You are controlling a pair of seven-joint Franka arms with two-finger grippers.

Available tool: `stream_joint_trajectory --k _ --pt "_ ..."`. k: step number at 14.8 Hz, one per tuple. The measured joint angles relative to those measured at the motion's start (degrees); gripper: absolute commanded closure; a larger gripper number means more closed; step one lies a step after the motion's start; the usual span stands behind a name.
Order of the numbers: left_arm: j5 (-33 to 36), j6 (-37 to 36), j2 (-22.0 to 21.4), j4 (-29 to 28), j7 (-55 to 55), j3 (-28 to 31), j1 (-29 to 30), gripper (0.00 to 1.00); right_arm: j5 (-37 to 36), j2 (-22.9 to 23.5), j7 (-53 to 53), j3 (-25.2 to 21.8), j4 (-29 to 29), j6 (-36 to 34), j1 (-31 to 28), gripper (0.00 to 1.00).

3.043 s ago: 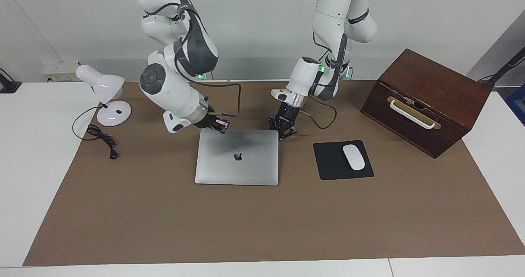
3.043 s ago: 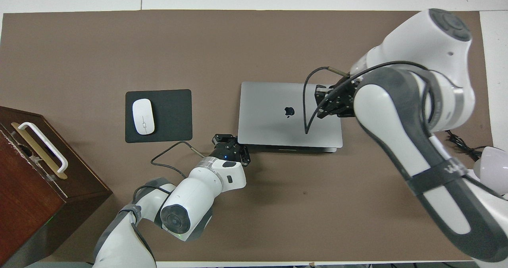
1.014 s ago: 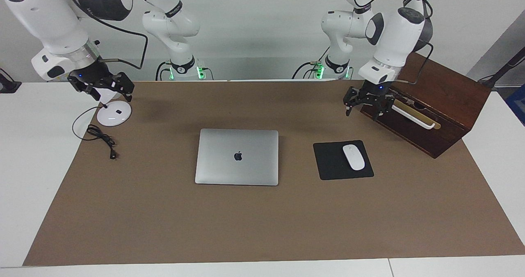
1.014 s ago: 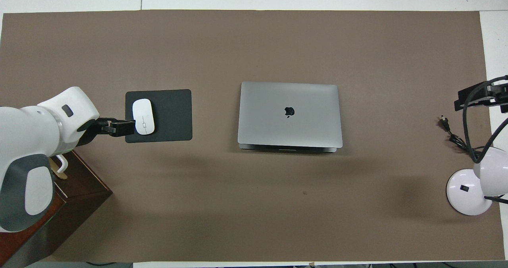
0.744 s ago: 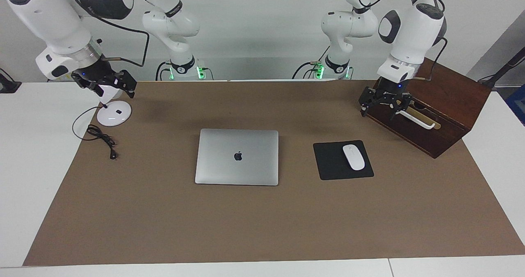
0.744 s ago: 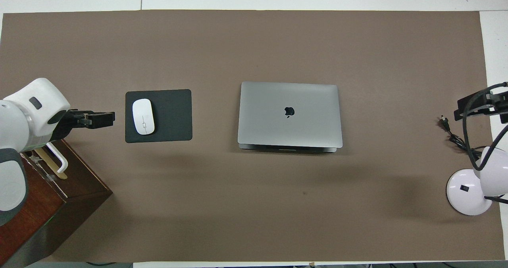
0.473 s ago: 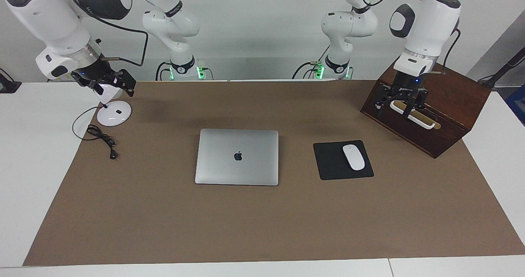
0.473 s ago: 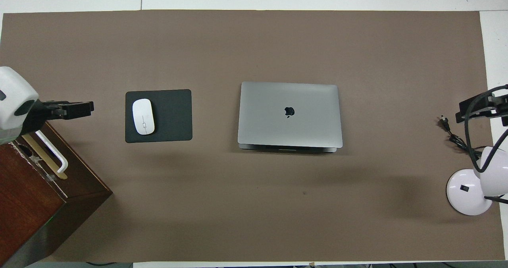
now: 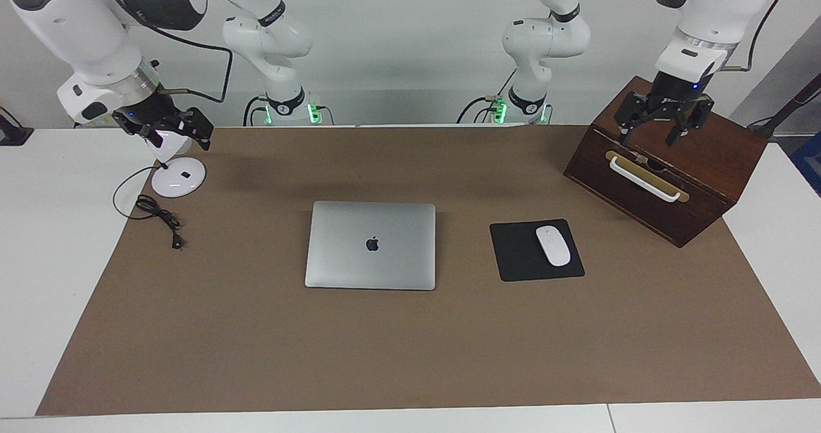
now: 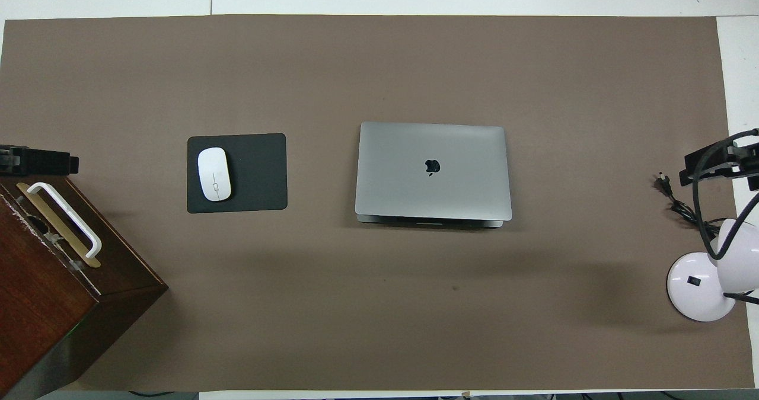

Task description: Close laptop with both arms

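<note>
Both grippers hang with fingers spread, holding nothing: left gripper (image 9: 663, 125) over the wooden box (image 9: 699, 163), right gripper (image 9: 168, 130) over the lamp (image 9: 176, 175). Between them the laptop (image 9: 371, 246) lies closed mid-mat, beside the mouse pad (image 9: 519, 253).

Facing view: high, across the counter (image 9: 410, 356), looking toward the robots. Overhead view: steeply down from above their end. Both cover the closed laptop (image 9: 371, 246) and brown mat (image 10: 379, 68).
</note>
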Motion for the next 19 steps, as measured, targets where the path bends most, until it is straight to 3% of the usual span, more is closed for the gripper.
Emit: stream_joint_trajectory --k 2,19 --pt "0.0 -4.2 2.1 3.6 -0.8 0.0 0.0 0.00 0.2 0.0 0.0 0.1 -0.1 0.0 0.1 0.00" --pt "0.1 -3.8 2.6 1.3 -1.7 0.1 0.0 0.00 0.4 -0.3 0.9 0.7 -0.4 0.0 0.2 0.00"
